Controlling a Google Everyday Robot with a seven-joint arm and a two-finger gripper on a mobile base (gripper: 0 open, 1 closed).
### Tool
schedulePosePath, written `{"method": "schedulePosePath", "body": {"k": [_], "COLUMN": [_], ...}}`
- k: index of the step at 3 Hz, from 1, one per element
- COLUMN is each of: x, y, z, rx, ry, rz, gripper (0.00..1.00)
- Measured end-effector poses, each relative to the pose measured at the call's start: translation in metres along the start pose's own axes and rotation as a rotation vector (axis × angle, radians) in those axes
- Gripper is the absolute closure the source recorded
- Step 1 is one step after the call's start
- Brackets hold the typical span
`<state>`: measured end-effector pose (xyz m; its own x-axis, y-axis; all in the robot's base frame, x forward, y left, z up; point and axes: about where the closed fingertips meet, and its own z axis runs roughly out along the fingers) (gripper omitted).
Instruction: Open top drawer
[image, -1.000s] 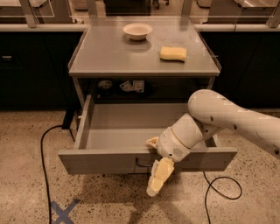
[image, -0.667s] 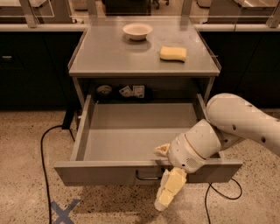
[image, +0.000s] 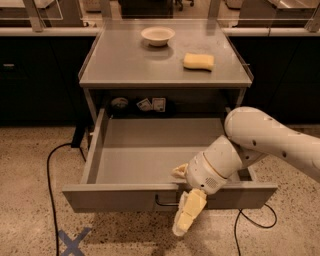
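The top drawer (image: 150, 165) is a wide grey metal drawer. It stands pulled far out of the grey cabinet (image: 165, 65), and its plain grey inside shows with nothing in it. Its front panel (image: 110, 197) faces me, with a small dark bar handle (image: 166, 203) at the centre. My gripper (image: 186, 206) is at the front panel, just right of the handle, with its yellowish tip hanging down in front of the panel. The white arm (image: 265, 137) reaches in from the right over the drawer's front right corner.
A white bowl (image: 158, 35) and a yellow sponge (image: 198, 61) lie on the cabinet top. Small items (image: 150, 104) sit at the back of the cabinet opening. A black cable (image: 52, 180) runs over the speckled floor at the left, another loops at the right (image: 255, 220). A blue tape cross (image: 74, 242) marks the floor.
The drawer has slid further out towards me, and my gripper and arm have moved back with its front panel.
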<state>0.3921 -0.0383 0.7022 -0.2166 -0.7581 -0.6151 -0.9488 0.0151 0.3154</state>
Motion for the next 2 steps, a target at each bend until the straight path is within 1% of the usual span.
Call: {"method": "schedulePosePath", "body": {"k": [1, 2], "x": [0.0108, 0.0113], "y": [0.0029, 0.0119], "z": [0.0159, 0.0172], "rx": [-0.071, -0.090], "ry": [0.021, 0.021], "rz": [0.024, 0.029], "gripper": [0.00, 0.00]}}
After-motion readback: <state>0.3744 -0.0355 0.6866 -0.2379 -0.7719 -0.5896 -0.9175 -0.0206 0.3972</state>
